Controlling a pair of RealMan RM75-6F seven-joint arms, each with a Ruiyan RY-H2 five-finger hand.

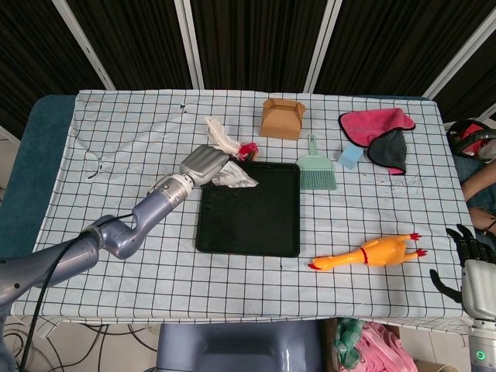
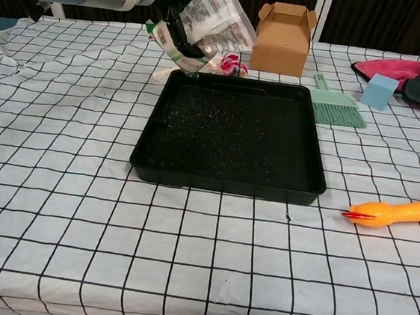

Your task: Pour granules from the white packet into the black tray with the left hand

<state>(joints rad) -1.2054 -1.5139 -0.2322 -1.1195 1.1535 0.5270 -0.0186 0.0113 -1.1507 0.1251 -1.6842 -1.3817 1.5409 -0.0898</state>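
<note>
left hand point(image 1: 203, 163) fingers point(image 2: 180, 28) gripping crinkly white plastic packet point(image 2: 213, 16), tilted just past black rectangular tray point(image 2: 231, 132) corner; could spill granules into tray.

Table point(image 1: 116, 124) covered by a white cloth with a black grid; the cloth is rumpled at the far left. Items resting directly on it:

1 black tray point(image 1: 248, 208), near centre, speckled with fine pale granules in the chest view.
1 brown cardboard box point(image 1: 281, 118), far centre, beyond the tray.
1 white feather point(image 1: 220, 133) and 1 small red-and-pink item point(image 1: 248, 149), just beyond the tray's far left corner.
1 green hand brush point(image 1: 316, 166), just beside the tray's far right corner.
1 light blue block point(image 1: 350, 156), right of the brush.
1 pink cloth point(image 1: 372, 124) with 1 dark cloth point(image 1: 389, 150) overlapping it, far right.
1 orange rubber chicken point(image 1: 370, 253), near right, lying on its side.
</note>
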